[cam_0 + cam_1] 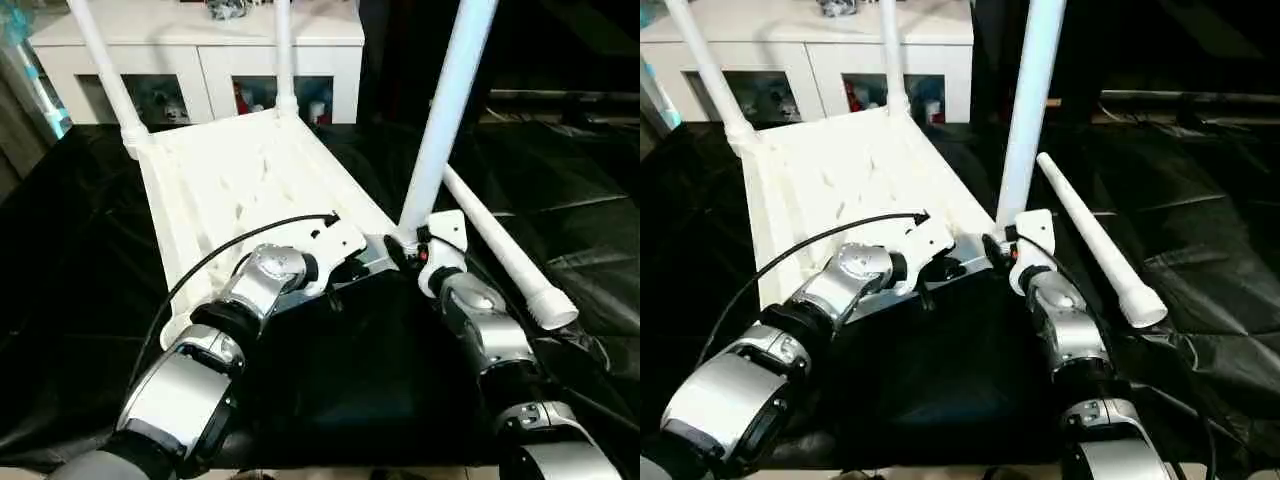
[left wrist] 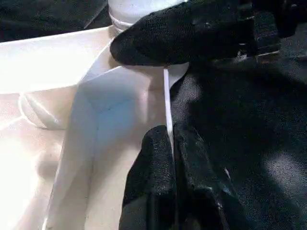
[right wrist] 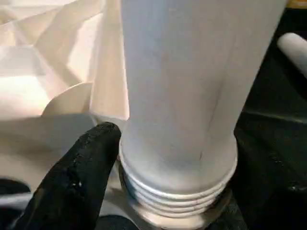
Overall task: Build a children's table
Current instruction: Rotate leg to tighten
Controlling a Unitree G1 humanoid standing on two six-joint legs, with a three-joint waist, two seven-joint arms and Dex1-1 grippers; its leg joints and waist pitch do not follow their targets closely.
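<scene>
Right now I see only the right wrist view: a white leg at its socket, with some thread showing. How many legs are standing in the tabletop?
Observer: Three. Two far legs stand at the far corners of the tabletop. The near leg is the one at your right gripper.
Operator: Where is the fourth leg?
Observer: The fourth leg lies loose on the black sheet, on the robot's right of the tabletop.
Operator: What is the left gripper doing?
Observer: The left gripper is shut on the tabletop's thin near rim, close to the corner you are working on.
</scene>
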